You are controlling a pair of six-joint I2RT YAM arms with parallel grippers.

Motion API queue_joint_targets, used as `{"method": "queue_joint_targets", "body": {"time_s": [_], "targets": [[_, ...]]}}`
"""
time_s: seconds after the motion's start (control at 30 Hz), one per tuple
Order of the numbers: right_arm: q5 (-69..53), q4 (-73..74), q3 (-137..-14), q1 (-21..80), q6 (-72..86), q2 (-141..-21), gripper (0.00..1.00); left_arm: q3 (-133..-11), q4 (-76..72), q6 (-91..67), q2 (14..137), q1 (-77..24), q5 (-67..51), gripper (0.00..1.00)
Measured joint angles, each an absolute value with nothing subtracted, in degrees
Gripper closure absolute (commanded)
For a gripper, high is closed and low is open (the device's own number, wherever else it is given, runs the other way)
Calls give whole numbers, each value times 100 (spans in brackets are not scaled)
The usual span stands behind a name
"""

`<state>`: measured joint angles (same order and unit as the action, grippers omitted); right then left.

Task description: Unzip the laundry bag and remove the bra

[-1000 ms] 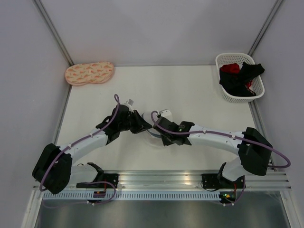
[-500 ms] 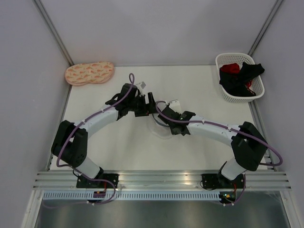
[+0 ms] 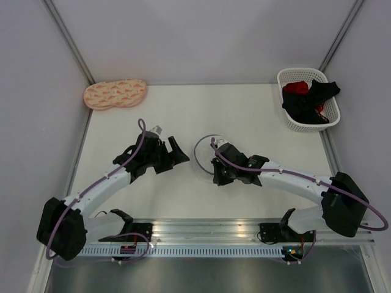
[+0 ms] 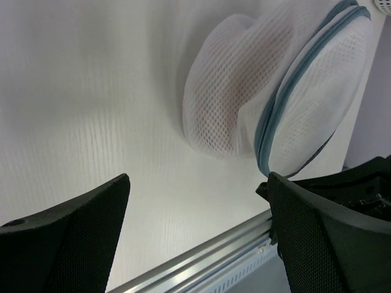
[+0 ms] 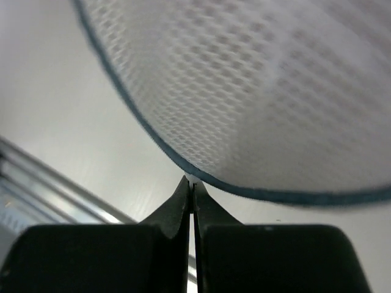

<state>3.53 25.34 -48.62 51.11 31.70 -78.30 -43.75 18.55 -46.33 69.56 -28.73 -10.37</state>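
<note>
The laundry bag [image 3: 206, 154], a round white mesh pouch with a grey-blue zipper rim, lies mid-table between the two arms. In the left wrist view the laundry bag [image 4: 275, 104] gapes along the rim, and the bra [image 4: 223, 91] shows only as a faint pinkish shade through the mesh. My left gripper [image 3: 178, 152] is open and empty a short way left of the bag, its jaws [image 4: 197, 183] wide apart over bare table. My right gripper [image 3: 215, 170] is at the bag's near edge. In its own view the right gripper [image 5: 190, 183] is shut on a small white tab at the laundry bag's [image 5: 263, 91] rim.
A peach two-lobed pad [image 3: 115, 94] lies at the back left corner. A white lattice basket [image 3: 307, 99] with black and red garments stands at the back right. An aluminium rail [image 3: 208, 229] runs along the near edge, and walls close in both sides.
My left gripper has opened wide, let go of the bag and drawn back to the left. My right gripper stays shut at the rim.
</note>
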Motion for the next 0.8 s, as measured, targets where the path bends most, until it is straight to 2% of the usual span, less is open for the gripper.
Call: {"method": "queue_joint_targets", "body": {"time_s": [0.13,0.23,0.63,0.73,0.8], "targets": [[-762,1806,-4768,5218,3197,-7793,99,-3350,1500,-5439,5817,-2877,-1264,3],[-1223,1396,-4786,5328,3214,-7822,100,-2906,1164,-5953,5474,-2934,-1446,2],[-1739,1033,-4998,5566,3210,-8184,100,-2689,-869,-6713,6184,-3334,-1667,4],[-1739,1035,-4998,5566,3197,-8184,100,-2790,-1164,-6672,6641,-3409,-1879,11],[-1737,1044,-4998,5566,3179,-8182,100,-2993,-1236,-6543,7039,-3463,-2069,21]]}}
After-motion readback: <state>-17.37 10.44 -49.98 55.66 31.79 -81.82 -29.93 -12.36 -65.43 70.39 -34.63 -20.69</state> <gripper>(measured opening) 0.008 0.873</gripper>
